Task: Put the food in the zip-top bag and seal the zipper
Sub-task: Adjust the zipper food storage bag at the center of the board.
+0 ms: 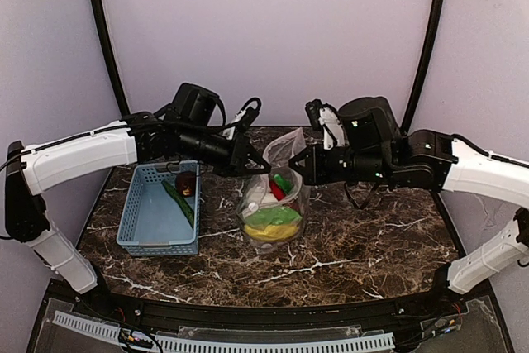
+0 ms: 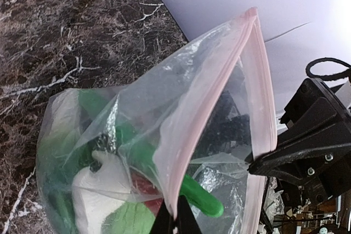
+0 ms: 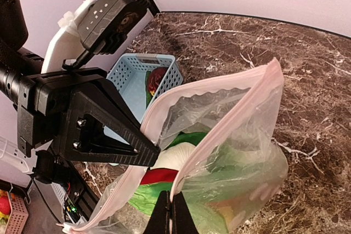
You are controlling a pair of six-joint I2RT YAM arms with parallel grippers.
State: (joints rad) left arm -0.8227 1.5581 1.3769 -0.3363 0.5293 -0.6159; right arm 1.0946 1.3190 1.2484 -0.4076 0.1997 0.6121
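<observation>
At the bench centre: the zip-top bag point(image 1: 273, 212) stands upright on the dark marbled bench point(image 1: 372, 237), mouth up and pulled open.
Left arm pose: reaches in from 9 o'clock, forearm close to level and crossing above the far end of the basket, wrist pointing towards 3 o'clock.
Left end effector point(image 1: 254, 168): fingers narrowed right down, pinching one lip of the pale pink zipper point(image 2: 218, 97) at about 11 o'clock of the bag.
Right arm pose: stretches in from 3 o'clock, also roughly level, wrist aimed at 9 o'clock, so the two face each other over the bag.
Right end effector point(image 1: 297, 163): nipped tight on the opposite lip of the zipper, at about 1 o'clock of the bag; the two lips stand apart between the arms.
Inside the bag: green leafy bunch point(image 1: 273, 216), yellow oval piece point(image 1: 269, 232) at the bottom, white piece point(image 1: 254, 196), red chilli point(image 1: 278, 192), and a green long piece point(image 1: 283, 181) poking up near the mouth.
Basket point(image 1: 132, 204): light blue, sitting just beside the bag at its 9 o'clock.
Inside the basket: dark red fruit point(image 1: 187, 183) at the far end, with a second green long piece point(image 1: 178, 202) lying next to it.
</observation>
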